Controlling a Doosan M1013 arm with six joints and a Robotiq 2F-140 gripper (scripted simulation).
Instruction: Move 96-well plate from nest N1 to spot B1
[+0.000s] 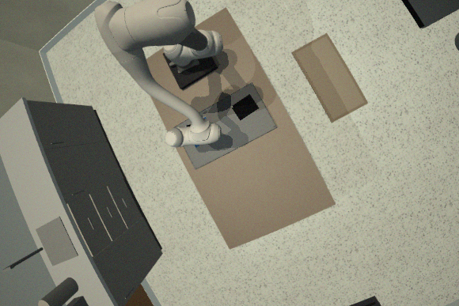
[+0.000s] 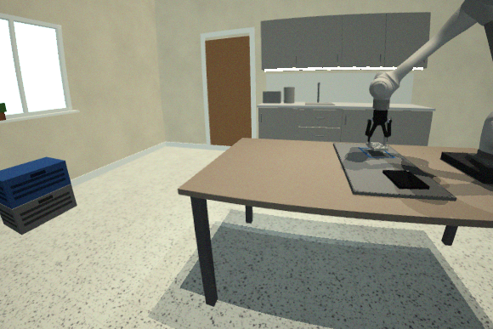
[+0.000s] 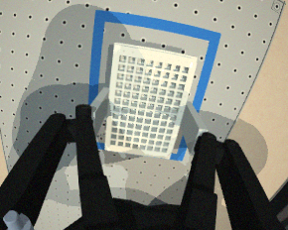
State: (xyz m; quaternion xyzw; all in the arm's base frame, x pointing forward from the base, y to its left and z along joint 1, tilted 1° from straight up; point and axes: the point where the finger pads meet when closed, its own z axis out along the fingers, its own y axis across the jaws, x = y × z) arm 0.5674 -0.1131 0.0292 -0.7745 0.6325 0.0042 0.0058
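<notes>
Wrist view: we hold the 96-well plate point(image 3: 150, 106) clamped in the gripper point(image 3: 147, 134), centre frame over the taped outline point(image 3: 212, 64); next, lower and release.

White rectangular 96-well plate point(image 3: 149, 104): regular grid of square wells. Taped rectangular outline point(image 3: 212, 55): bright blue. Flat grey deck board point(image 3: 50, 9): light grey, even pattern of small dark dots. Black two-finger gripper point(image 3: 145, 134). Square plate nest point(image 2: 405, 179): black. Wooden table top point(image 2: 276, 173): tan. Speckled floor point(image 2: 106, 258): cream, dark flecks.
</notes>
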